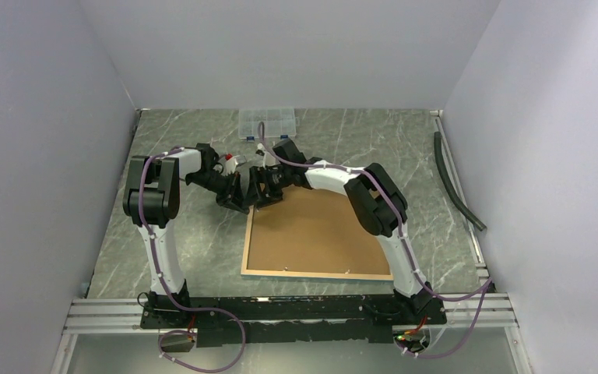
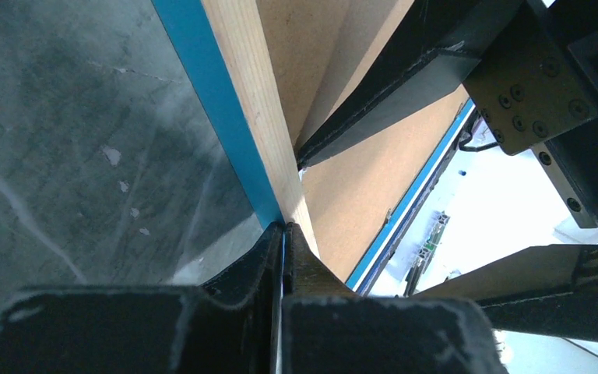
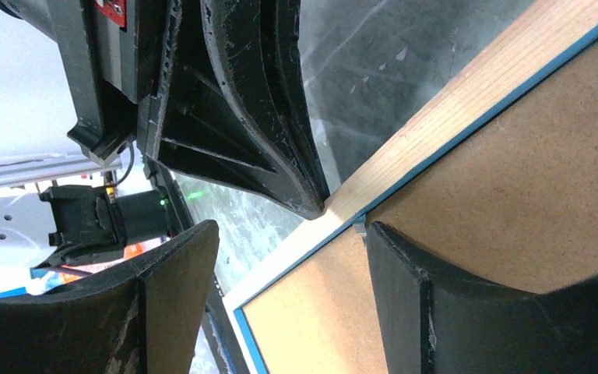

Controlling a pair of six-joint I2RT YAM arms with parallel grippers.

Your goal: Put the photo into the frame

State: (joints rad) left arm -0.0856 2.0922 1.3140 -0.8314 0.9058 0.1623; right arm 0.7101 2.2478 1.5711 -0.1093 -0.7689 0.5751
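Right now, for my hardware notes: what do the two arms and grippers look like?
The left arm and right arm have white links, black joints and purple cables running along them. The left gripper and right gripper are black, each with two tapered, scuffed fingers.

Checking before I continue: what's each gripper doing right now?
Left gripper: closed against the frame rim.
Right gripper: open, jaws either side of the frame rim.

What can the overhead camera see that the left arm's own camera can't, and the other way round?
Only overhead: the whole frame lying back-up, the clear compartment box, and a grey hose. Only left wrist: a close look at the left gripper closed against the frame's blue-edged rim. Both: the brown backing board and the right gripper at that same corner.
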